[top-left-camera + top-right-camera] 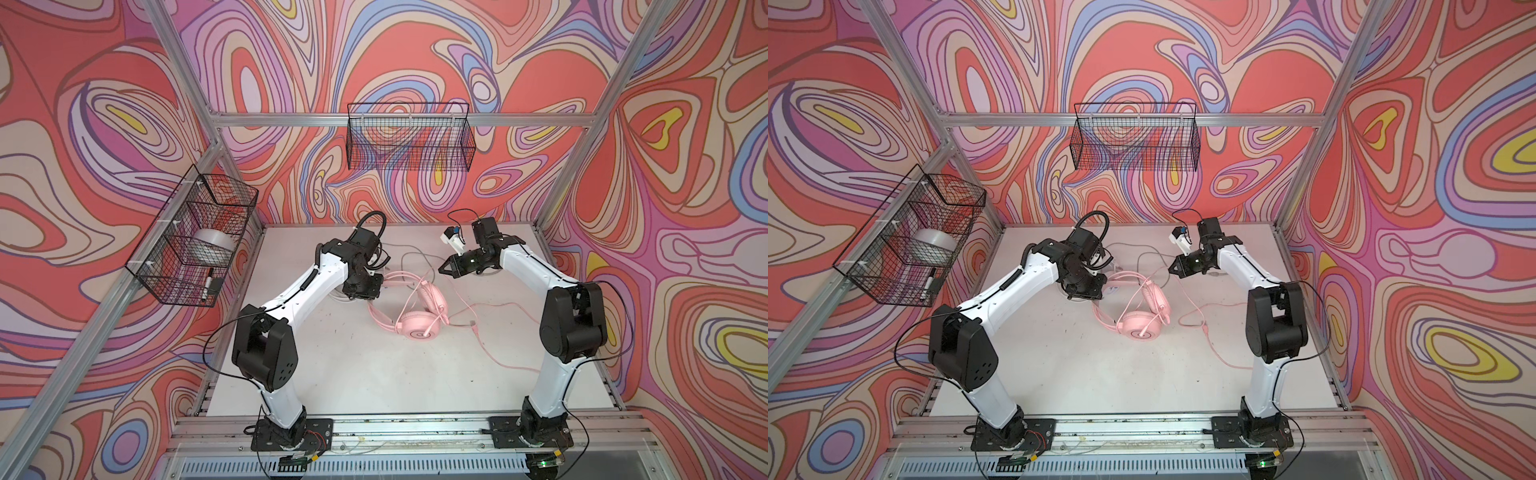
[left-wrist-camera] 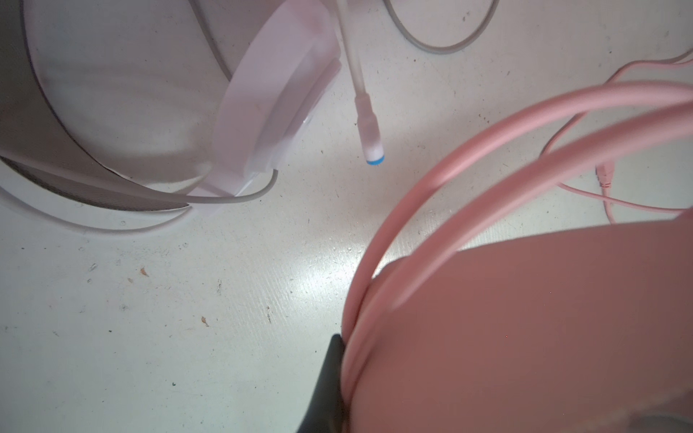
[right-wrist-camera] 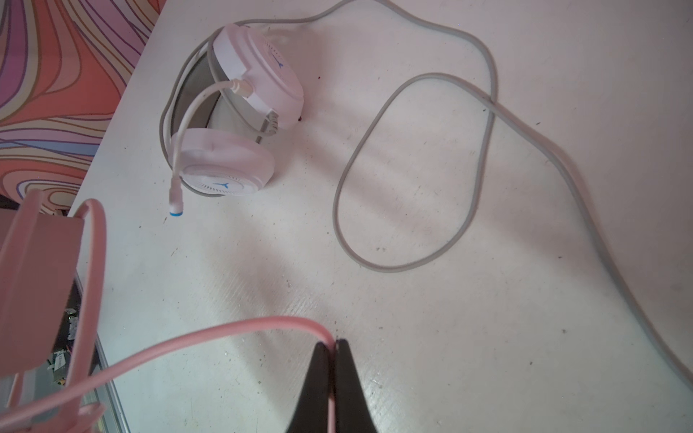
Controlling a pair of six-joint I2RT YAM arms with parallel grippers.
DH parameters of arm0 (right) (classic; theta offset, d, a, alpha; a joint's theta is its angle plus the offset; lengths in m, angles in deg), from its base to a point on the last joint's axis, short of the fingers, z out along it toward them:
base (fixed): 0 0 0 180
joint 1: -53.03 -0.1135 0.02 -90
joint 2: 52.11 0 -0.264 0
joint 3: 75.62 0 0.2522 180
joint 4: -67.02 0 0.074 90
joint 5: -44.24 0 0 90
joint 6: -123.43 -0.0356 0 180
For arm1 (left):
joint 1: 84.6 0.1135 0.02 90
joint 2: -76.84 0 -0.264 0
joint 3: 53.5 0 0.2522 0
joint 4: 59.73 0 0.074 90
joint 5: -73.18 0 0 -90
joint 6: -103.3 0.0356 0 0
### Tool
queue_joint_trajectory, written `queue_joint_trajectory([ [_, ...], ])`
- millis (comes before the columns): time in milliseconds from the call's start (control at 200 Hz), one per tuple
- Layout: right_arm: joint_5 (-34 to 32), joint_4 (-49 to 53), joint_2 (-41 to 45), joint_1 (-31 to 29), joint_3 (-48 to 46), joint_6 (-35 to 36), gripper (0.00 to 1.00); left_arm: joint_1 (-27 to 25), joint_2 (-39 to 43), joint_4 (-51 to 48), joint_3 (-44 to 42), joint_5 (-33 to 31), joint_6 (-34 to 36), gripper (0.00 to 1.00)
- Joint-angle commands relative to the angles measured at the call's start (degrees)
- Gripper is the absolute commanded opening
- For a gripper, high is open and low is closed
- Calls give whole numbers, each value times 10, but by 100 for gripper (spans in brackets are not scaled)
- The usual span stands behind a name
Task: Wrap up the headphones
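There are two headsets, two cables, two arms and two wire baskets. The pink headset (image 1: 419, 330) is in the middle of the table (image 1: 353, 365). Its long axis goes left to right. The headband arch points left and a little far, and the two earcups are at the right end. The nearer earcup stands on edge with its outer face toward the near side. The left gripper (image 1: 362, 287) is closed on the headband part, where one black finger presses against the pink bands.

The white headset (image 3: 225, 165) lies on the far left of the table, mostly under the left arm, with its two earcups close together. Its grey cable (image 3: 393, 269) makes one loop on the table.

The right gripper (image 3: 335, 343) has its jaws shut on the pink cable (image 3: 262, 321), above the table and right of the pink headset.

The left basket (image 1: 191, 237) holds a round white thing and a small black-and-white item. The other basket (image 1: 409, 137) hangs on the far wall.
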Motion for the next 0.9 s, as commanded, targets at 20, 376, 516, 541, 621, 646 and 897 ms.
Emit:
queue_joint_trajectory([
  [20, 1, -37, -13, 2, -14, -19, 0, 1, 34, 5, 2, 51, -10, 0],
  [376, -1, -77, -5, 2, -71, -53, 17, 27, 57, 41, -14, 90, -64, 0],
  [516, 1, -83, -5, 2, -82, -55, 25, 36, 62, 49, -18, 91, -79, 0],
  [541, 2, -83, -6, 3, -82, -54, 26, 37, 63, 51, -19, 89, -83, 0],
  [621, 3, -80, -10, 2, -83, -58, 27, 45, 68, 61, -24, 92, -97, 0],
  [646, 2, -79, -11, 2, -84, -59, 27, 47, 70, 64, -26, 96, -100, 0],
  [897, -1, -90, -8, 2, -111, -80, 30, 68, 93, 97, -51, 98, -141, 0],
])
